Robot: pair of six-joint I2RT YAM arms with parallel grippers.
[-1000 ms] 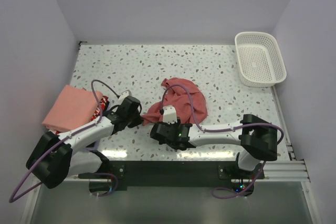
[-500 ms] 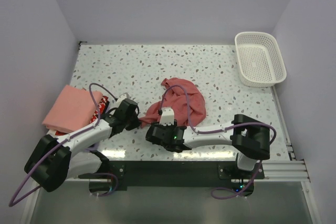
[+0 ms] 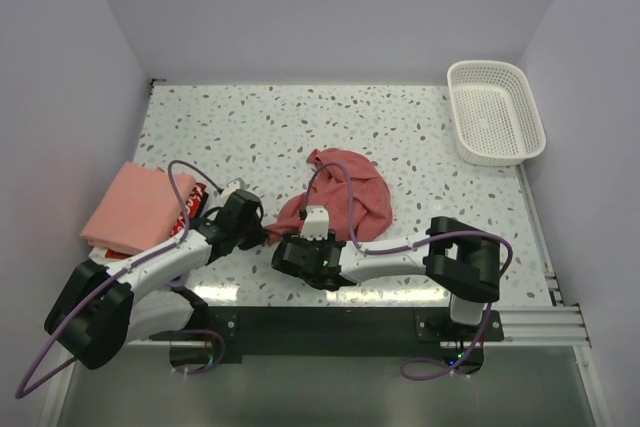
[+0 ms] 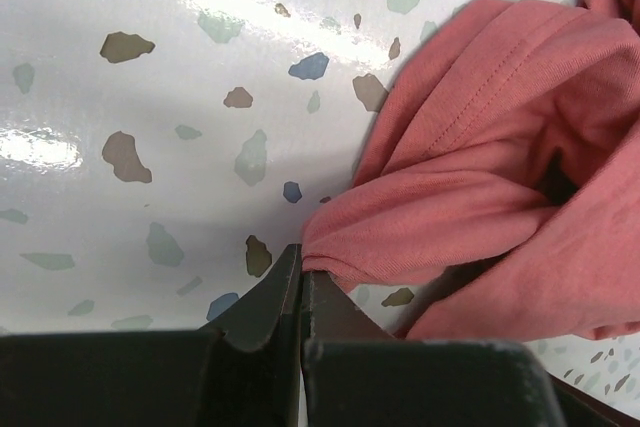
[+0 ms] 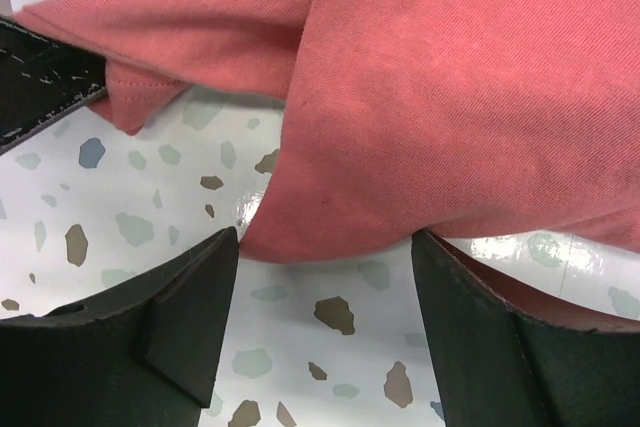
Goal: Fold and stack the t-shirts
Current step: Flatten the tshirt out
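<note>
The brick-red t-shirt (image 3: 345, 192) lies crumpled at mid-table. It also shows in the left wrist view (image 4: 480, 177) and the right wrist view (image 5: 450, 97). My left gripper (image 3: 266, 233) (image 4: 300, 259) is shut on a folded edge of the shirt's near-left corner, low over the table. My right gripper (image 3: 288, 247) (image 5: 325, 239) is open just beside it, its jaws on either side of a lower fold of the shirt and not closed on it. One left finger (image 5: 40, 77) shows at the left of the right wrist view. A folded salmon-pink shirt (image 3: 130, 202) lies at the left.
A white lattice basket (image 3: 495, 122) stands at the back right corner. A dark and red-patterned item (image 3: 195, 202) peeks out under the salmon-pink fold. Purple cables loop over both arms. The two grippers are very close together at the near edge of the speckled table (image 3: 250, 127).
My right gripper has slid left along the table's near edge toward the shirt's near-left corner. My left gripper has shifted slightly nearer, still holding the shirt edge.
</note>
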